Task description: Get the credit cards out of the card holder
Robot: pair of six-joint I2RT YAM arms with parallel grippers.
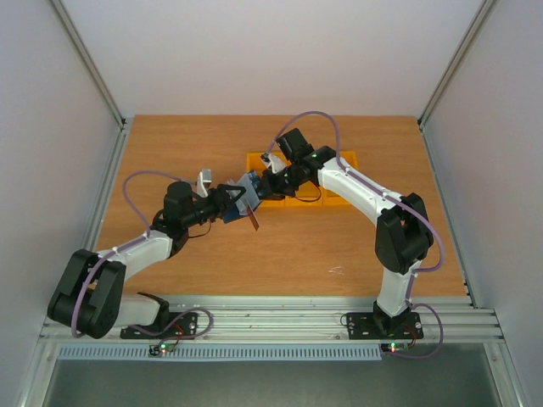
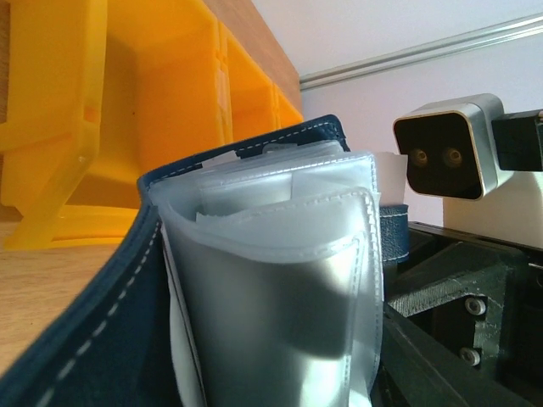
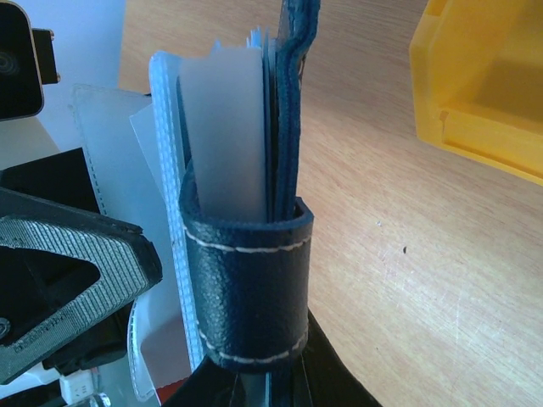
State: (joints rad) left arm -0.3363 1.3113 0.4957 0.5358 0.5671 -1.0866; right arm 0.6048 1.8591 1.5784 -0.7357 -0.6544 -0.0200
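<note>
The dark navy card holder [image 1: 248, 188] hangs open above the table between both grippers. My right gripper [image 1: 268, 181] is shut on its spine end, and the stitched navy strap [image 3: 246, 280] rises straight out of the jaws. My left gripper [image 1: 231, 202] is open on the other side. The clear sleeves [image 2: 280, 297] fill its wrist view and hide its fingers. One ribbed left finger [image 3: 76, 271] lies against the sleeves. A red card [image 1: 254, 222] sticks out below the holder, slanting down. The other credit cards are hidden.
A row of orange bins [image 1: 346, 158] stands just behind the holder, close to the right wrist, and shows large in both wrist views [image 2: 153, 102] [image 3: 484, 85]. The right wrist camera [image 2: 445, 153] faces the left one at short range. Wooden tabletop [image 1: 339, 246] lies below.
</note>
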